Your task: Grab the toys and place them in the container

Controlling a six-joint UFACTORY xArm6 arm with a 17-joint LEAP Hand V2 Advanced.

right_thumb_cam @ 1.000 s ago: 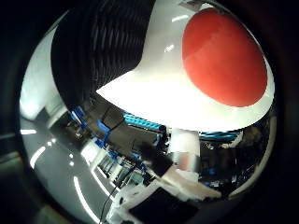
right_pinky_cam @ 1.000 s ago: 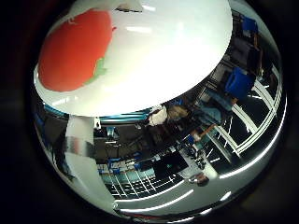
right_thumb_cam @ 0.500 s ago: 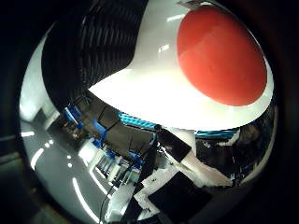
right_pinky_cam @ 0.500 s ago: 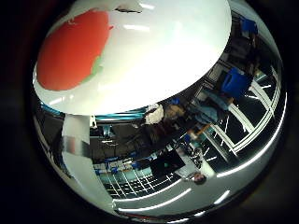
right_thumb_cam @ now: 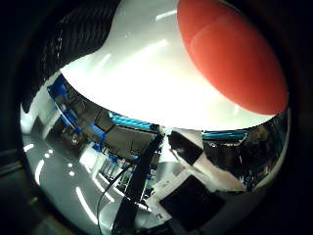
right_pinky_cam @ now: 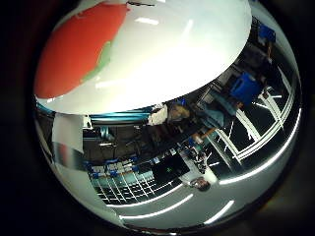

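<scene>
A red round toy (right_thumb_cam: 232,56) with a green leaf patch (right_pinky_cam: 101,59) lies on the white table (right_pinky_cam: 177,59) and fills a large part of both palm views, so it is close to the palm. A black mesh container (right_thumb_cam: 76,36) stands on the same table beside the toy. White and black parts of my right hand (right_thumb_cam: 195,169) reach into the thumb side view, away from the toy. They look relaxed and touch nothing. Nothing is held.
The table's edge (right_thumb_cam: 146,117) runs across the view beyond the toy. Past it lies the room with blue chairs (right_pinky_cam: 246,88), desks and lit ceiling strips. A white upright part (right_pinky_cam: 66,135) shows under the table edge.
The whole picture has shifted: the camera has come closer to the table, and the red toy looks larger in both views. The hand's parts stand differently in the thumb side view.
</scene>
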